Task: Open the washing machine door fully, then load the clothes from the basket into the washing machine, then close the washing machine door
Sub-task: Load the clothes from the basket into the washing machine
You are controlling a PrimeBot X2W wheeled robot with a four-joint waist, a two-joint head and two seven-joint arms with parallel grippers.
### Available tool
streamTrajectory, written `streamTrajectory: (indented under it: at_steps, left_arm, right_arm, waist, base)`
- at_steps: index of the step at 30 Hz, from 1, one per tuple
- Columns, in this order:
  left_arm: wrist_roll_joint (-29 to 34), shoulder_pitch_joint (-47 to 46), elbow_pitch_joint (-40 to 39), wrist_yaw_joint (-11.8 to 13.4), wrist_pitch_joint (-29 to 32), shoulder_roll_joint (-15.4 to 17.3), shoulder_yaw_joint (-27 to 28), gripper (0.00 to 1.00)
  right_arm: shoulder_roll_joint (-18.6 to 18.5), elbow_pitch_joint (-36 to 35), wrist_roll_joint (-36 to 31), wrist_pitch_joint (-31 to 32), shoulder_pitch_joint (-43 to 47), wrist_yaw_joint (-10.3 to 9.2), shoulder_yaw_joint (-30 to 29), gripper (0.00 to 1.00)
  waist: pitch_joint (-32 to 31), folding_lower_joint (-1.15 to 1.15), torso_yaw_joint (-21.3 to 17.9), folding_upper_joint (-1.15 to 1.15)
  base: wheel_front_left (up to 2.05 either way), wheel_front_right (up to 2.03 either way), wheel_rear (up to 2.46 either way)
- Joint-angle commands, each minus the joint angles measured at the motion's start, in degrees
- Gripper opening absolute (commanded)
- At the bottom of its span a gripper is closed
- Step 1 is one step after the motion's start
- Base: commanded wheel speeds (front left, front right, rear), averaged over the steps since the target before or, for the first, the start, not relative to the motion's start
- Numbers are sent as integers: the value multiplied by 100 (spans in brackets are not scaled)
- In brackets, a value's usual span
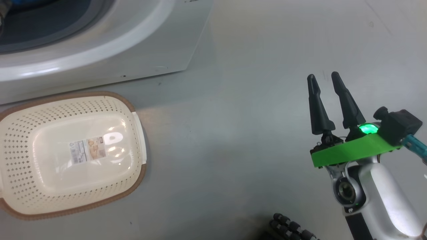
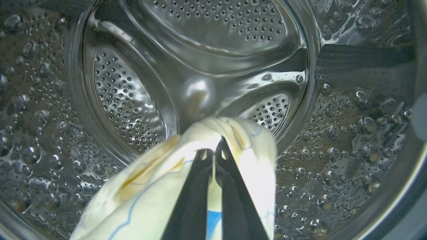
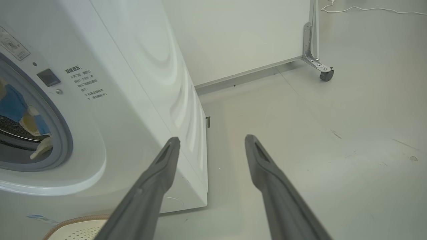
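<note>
Inside the drum (image 2: 126, 100), the left gripper (image 2: 213, 150) is pinching the clothes (image 2: 150, 180). Its two dark fingers are pressing together on a fold of pale yellow fabric, with a blue patch showing between them. The fabric is draping from the fingertips back toward the camera. Beyond it, the dimpled steel wall and the perforated back of the drum are gleaming.

On the floor outside, the basket (image 1: 16, 150) is sitting just in front of the washer (image 1: 133, 53), holding nothing but a label sticker. Well apart to the right, the right gripper (image 1: 323, 76) is hovering over the floor, fingers spread and gripping nothing. Its wrist camera is showing more yellow and blue fabric through the washer's round opening, with one pale end lying close to the grey gasket (image 3: 65, 140).

Loading is looking nearly done, so the main risk is sitting in the release. If the fingers are parting too near the opening, the fabric may be sliding over the gasket and getting trapped when the door shuts. If cloth is snagging on a fingertip, the withdrawing arm may be dragging it out onto the floor.
</note>
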Motion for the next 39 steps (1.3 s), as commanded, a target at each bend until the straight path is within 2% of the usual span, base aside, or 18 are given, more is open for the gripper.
streamTrajectory:
  at_steps: [1,5,8,14,16,17,18,20,30,39]
  left_arm:
    - [369,-106,-203,-2,-32,289,206,0]
    - [823,124,17,-2,-32,189,280,0]
    - [1104,230,609,-2,-32,189,-59,0]
    - [1257,59,1235,-2,-32,201,-497,0]
    - [1245,-56,1401,-2,-32,199,-619,28]
    - [1217,-93,1496,-2,-32,186,-688,33]
    - [1201,-134,1572,-2,-32,179,-769,52]
    - [1119,-207,1701,-2,-32,168,-865,100]
    - [656,-79,1689,-2,-32,41,-997,100]
    - [468,445,1166,-2,-32,-196,-652,100]
  right_arm:
    - [-6,-176,35,-37,7,2,92,100]
    - [18,-178,44,-37,25,2,96,100]
    - [35,-178,42,-37,32,2,108,100]
    - [45,-185,30,-37,13,2,88,100]
    - [46,-186,24,-37,7,2,81,100]
    - [48,-185,22,-37,3,2,80,100]
    - [50,-183,22,-37,1,2,80,100]
    - [53,-179,22,-37,-4,2,79,100]
    - [17,-152,6,-37,-8,2,47,100]
    - [-97,-102,-12,-37,-30,2,-11,100]
  waist:
    - [47,0,-50,0]
    - [86,0,-95,0]
    - [101,0,-115,0]
    - [95,0,-97,0]
    - [92,0,-86,0]
    - [83,0,-81,0]
    - [74,0,-75,0]
    - [61,0,-56,0]
    - [-123,0,109,0]
    - [-343,0,305,0]
  base:
    - [0,0,0]
    - [0,0,0]
    - [0,0,0]
    - [0,0,0]
    - [0,0,0]
    - [0,0,0]
    - [0,0,0]
    - [0,0,0]
    - [0,0,0]
    - [0,0,0]
